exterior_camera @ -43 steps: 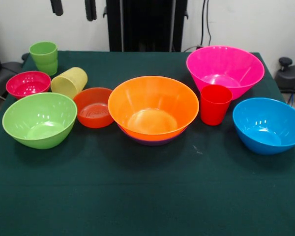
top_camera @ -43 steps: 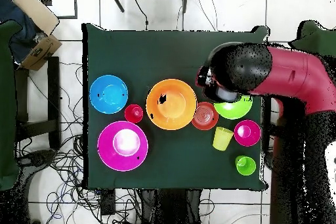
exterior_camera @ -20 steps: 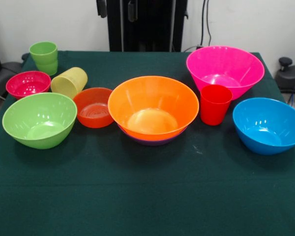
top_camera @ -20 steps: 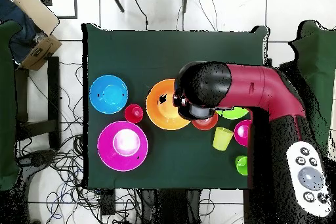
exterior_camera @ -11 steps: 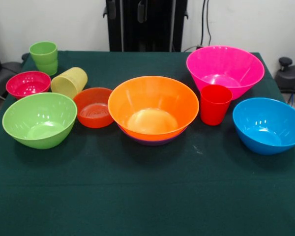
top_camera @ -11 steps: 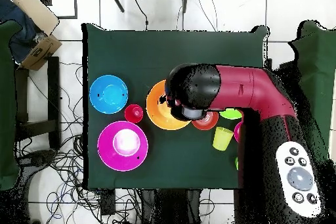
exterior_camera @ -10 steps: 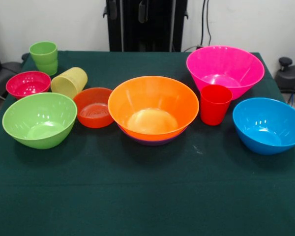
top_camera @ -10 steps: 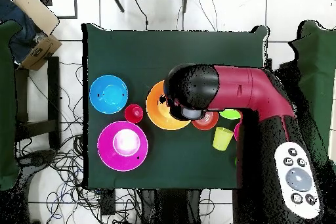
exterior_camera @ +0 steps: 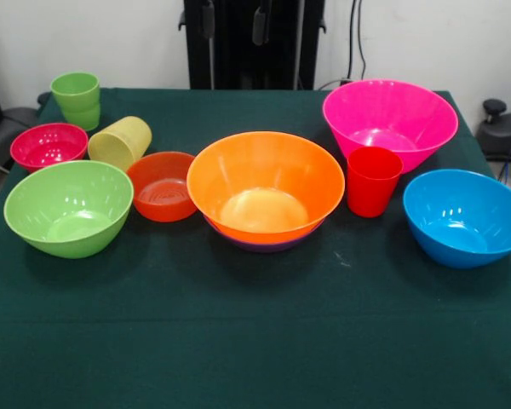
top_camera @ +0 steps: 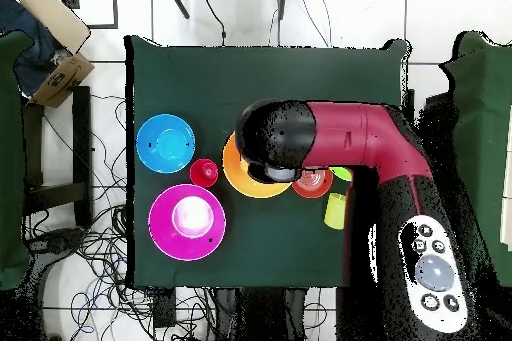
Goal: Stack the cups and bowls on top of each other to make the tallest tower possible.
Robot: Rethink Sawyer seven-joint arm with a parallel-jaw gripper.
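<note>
Front view: the gripper (exterior_camera: pixel 233 19) shows only as two dark fingertips at the top edge, spread apart and holding nothing. On the green tablecloth (exterior_camera: pixel 255 341), the orange bowl (exterior_camera: pixel 266 185) sits nested in a purple bowl (exterior_camera: pixel 264 244) at centre. The pink bowl (exterior_camera: pixel 390 119), red cup (exterior_camera: pixel 373 181) and blue bowl (exterior_camera: pixel 465 216) stand to one side; the lime-green bowl (exterior_camera: pixel 69 207), red-orange bowl (exterior_camera: pixel 162 185), tipped yellow cup (exterior_camera: pixel 120 141), magenta bowl (exterior_camera: pixel 48 145) and green cup (exterior_camera: pixel 77 99) to the other. Overhead, the arm (top_camera: pixel 350 142) covers the orange bowl.

A dark green cloth-covered table (exterior_camera: pixel 255 341), a brown cardboard box (top_camera: pixel 55 17) and tangled black floor cables (top_camera: pixel 90 247) beside it
</note>
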